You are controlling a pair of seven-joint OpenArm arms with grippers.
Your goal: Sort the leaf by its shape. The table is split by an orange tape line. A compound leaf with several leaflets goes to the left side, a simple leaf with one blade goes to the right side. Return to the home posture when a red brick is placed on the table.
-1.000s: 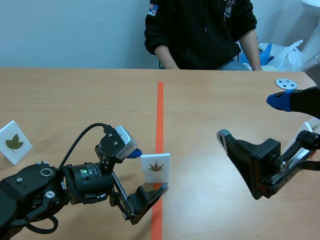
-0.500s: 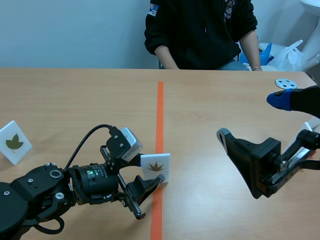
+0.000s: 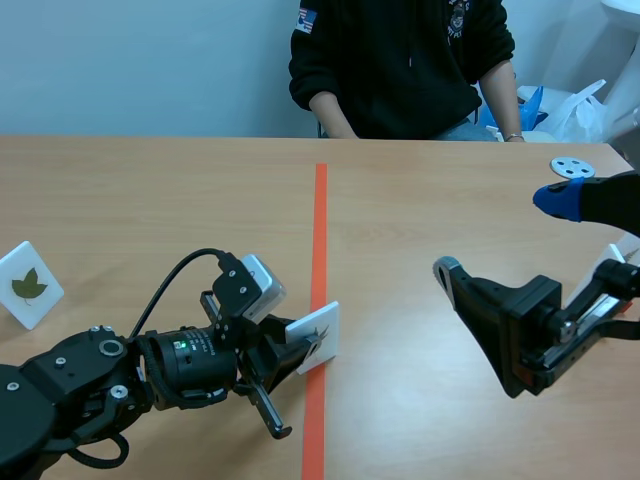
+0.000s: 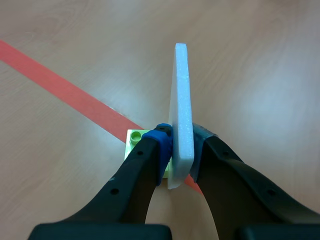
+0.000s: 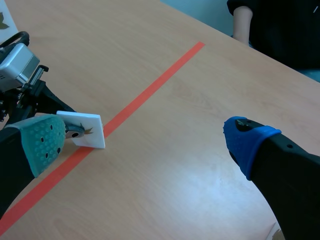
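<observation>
We are recording that the left tool (image 4: 181,139) is now clamping the leaf card (image 3: 322,335) between its pads. The card, upright half a second ago, is tilting over the orange tape line (image 3: 320,220). Pickup is beginning and placement is pending. The right tool (image 5: 145,142) is hanging wide open and empty, well right of that line.

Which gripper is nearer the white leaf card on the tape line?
Left. The left gripper is shut on the card; the right gripper hangs open, well away across the tape line.
</observation>
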